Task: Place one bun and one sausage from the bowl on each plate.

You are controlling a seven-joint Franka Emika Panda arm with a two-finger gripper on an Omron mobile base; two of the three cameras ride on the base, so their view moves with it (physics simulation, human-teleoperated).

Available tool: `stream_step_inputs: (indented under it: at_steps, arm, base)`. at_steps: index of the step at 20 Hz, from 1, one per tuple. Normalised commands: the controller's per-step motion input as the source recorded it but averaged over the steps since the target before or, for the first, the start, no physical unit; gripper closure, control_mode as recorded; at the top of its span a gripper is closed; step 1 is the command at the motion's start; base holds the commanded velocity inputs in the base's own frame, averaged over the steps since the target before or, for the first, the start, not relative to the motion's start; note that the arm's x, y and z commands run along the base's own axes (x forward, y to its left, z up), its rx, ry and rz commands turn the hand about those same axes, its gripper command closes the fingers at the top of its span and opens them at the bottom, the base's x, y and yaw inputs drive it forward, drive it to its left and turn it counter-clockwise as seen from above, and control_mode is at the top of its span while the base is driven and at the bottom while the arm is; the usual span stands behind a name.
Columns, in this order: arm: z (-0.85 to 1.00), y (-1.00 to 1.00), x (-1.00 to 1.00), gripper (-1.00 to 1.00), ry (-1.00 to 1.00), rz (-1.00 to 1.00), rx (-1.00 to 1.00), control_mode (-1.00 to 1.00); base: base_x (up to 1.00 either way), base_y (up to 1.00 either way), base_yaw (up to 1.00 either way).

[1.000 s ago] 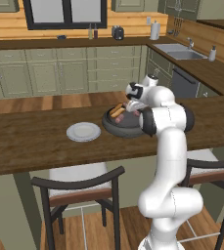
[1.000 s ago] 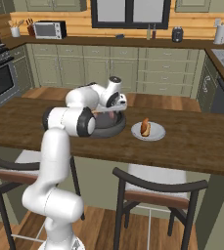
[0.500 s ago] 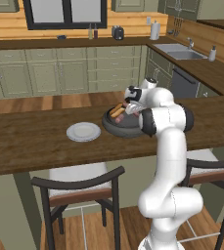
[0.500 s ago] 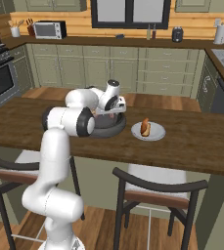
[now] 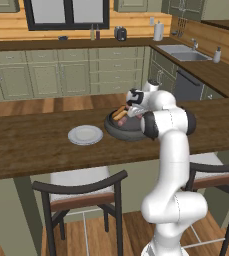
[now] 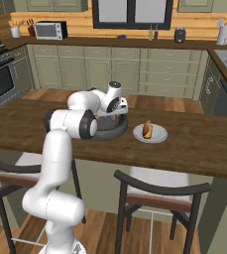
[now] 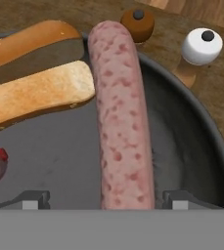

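The long pink speckled sausage [image 7: 122, 117] lies in the wide dark grey bowl [image 7: 191, 146], right between the jaws, which stand apart, not touching it.

Pink sausage [image 7: 121, 117] lies in dark bowl [image 7: 191, 141] (beside split bun [image 7: 35, 95]).
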Motion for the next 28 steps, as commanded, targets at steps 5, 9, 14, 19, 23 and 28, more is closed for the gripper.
stream_step_inputs:
  at_steps: [5, 9, 14, 19, 23, 28]
  arm:
    - [-0.39, 0.01, -0.02, -1.00, 0.01, 0.00, -0.02, -1.00]
    - [-0.52, 0.16, -0.32, -1.00, 0.09, -0.01, -0.04, -1.00]
    - [-0.01, 0.00, 0.00, 1.00, 0.00, -0.02, 0.00, -1.00]
    - [0.00, 0.00, 0.00, 1.00, 0.00, 0.00, 0.00, -1.00]
    - [0.00, 0.00, 0.00, 1.00, 0.00, 0.00, 0.00, -1.00]
    - [-0.21, 0.00, -0.10, 1.00, 0.02, 0.00, 0.00, -1.00]
  base:
    - [0.00, 0.00, 0.00]
    - [0.00, 0.00, 0.00]
    - [0.00, 0.00, 0.00]
    - [0.00, 0.00, 0.00]
    - [0.00, 0.00, 0.00]
    - [0.00, 0.00, 0.00]
